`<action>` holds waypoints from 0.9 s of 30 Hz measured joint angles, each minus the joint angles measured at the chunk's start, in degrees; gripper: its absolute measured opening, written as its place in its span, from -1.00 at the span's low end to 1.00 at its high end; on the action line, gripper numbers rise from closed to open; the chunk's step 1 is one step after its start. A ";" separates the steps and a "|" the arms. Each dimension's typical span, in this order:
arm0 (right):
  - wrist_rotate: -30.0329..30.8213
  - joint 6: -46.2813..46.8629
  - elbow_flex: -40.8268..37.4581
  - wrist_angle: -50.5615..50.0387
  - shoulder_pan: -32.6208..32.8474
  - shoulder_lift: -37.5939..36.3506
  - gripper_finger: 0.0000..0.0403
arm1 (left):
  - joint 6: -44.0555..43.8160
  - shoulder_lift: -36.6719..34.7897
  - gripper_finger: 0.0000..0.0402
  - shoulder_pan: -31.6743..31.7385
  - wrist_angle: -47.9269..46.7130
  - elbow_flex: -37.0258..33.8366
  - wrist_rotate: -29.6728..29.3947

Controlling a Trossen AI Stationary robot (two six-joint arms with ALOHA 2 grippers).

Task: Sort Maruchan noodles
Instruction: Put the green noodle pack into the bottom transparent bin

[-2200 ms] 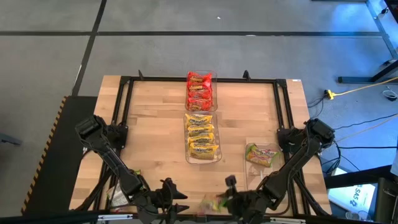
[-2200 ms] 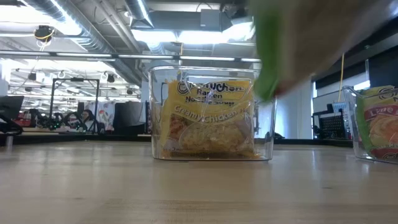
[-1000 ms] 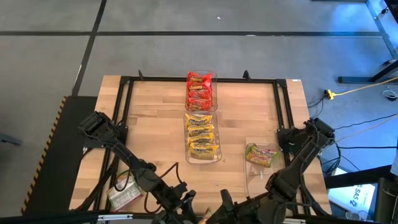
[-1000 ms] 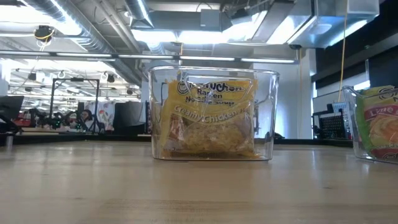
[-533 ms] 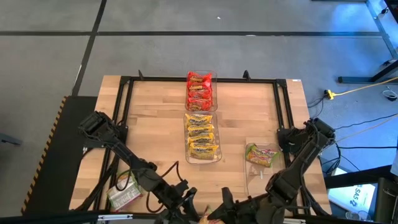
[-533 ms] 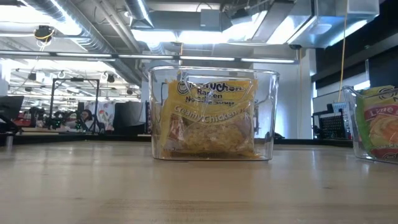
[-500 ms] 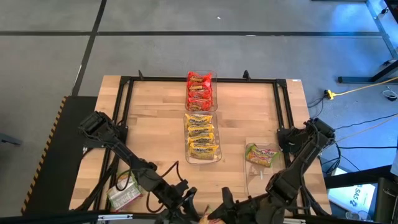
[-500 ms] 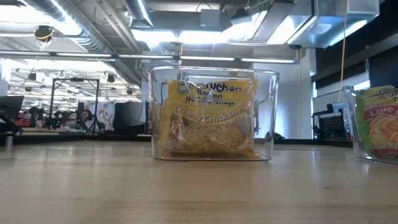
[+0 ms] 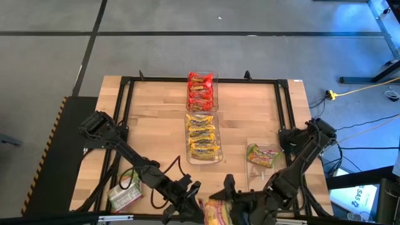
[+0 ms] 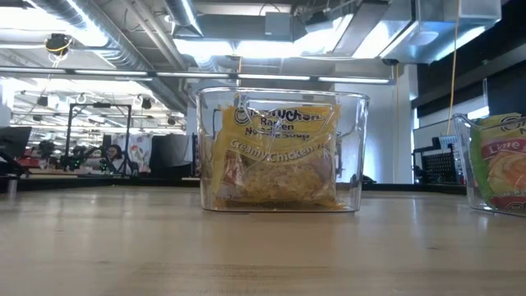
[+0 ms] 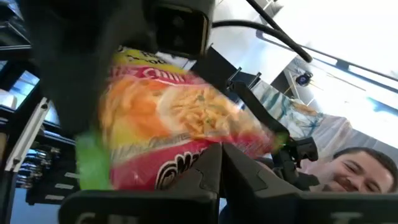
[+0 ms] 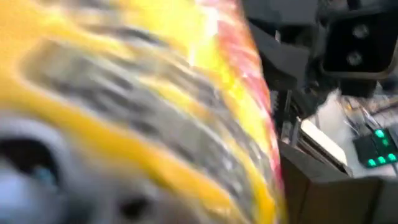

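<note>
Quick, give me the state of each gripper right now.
Left gripper: shut, at the table's near edge beside a yellow noodle packet; whether it grips it cannot be told.
Right gripper: cannot be told, at the same packet.

The yellow packet [image 10: 279, 152] in the middle bin [image 10: 353, 148] reads "Maruchan Ramen Noodle Soup" and "Creamy Chicken". The green packet [image 10: 503, 168] at far right shows "Lime".

- Three clear bins [image 9: 215, 140] on the table [image 9: 150, 125].
- Red packets [image 9: 200, 90]: about four in the far bin.
- Yellow packets [image 9: 202, 134]: about four in the middle bin; one more [image 9: 219, 212] at the near edge.
- Green packet [image 9: 262, 156]: one in the right bin.
- Two arms.
</note>
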 joint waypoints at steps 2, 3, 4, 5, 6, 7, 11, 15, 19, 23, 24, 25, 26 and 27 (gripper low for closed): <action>0.94 2.42 0.00 -2.15 -0.23 -0.25 -0.04 | 0.57 -0.01 -0.99 0.71 0.02 0.00 0.10; 1.29 3.70 0.00 -3.54 -0.50 -0.27 0.00 | 0.97 -0.01 -0.99 1.22 0.01 0.00 0.10; 1.44 5.11 0.00 -5.27 -0.77 -0.27 0.03 | 1.23 -0.01 -0.99 1.71 -0.32 0.00 0.04; 1.73 6.78 0.00 -7.34 -0.82 -0.27 0.06 | 1.38 -0.01 -0.99 2.19 -0.86 0.00 0.05; 1.91 8.58 0.00 -9.38 -1.23 -0.27 0.08 | 1.77 -0.01 -0.99 2.69 -1.58 0.00 0.00; 1.92 10.81 0.00 -11.62 -1.69 -0.27 0.09 | 2.49 -0.04 -1.00 3.25 -3.16 0.03 0.01; 1.45 24.12 -2.59 -24.31 -4.72 -0.36 0.08 | 2.56 -0.11 -1.00 5.82 -16.03 0.09 -2.61; -0.51 34.66 -8.20 -29.90 -5.76 -0.36 0.03 | 0.79 -0.10 -0.99 7.04 -26.40 0.09 -6.83; -5.63 40.50 -12.32 -28.21 -4.21 -0.34 0.01 | -0.20 -0.03 -0.99 6.36 -28.38 0.07 -7.32; -11.34 44.29 -13.51 -19.64 -0.80 -0.34 0.00 | -0.18 -0.03 -0.99 3.10 -31.40 0.07 -8.48; -11.56 44.36 -14.07 -16.34 0.44 -0.34 0.00 | -0.20 -0.03 -0.99 1.90 -33.23 0.07 -8.99; -11.56 44.27 -14.83 -12.78 1.66 -0.34 0.00 | -0.47 -0.03 -0.99 0.79 -35.27 0.07 -10.03; -11.41 44.16 -15.78 -9.26 2.67 -0.34 0.00 | -0.62 -0.03 -0.99 -0.28 -37.51 0.07 -11.00; -11.13 44.03 -16.79 -6.22 3.60 -0.34 0.01 | -0.64 -0.03 -0.98 -1.13 -39.74 0.07 -12.17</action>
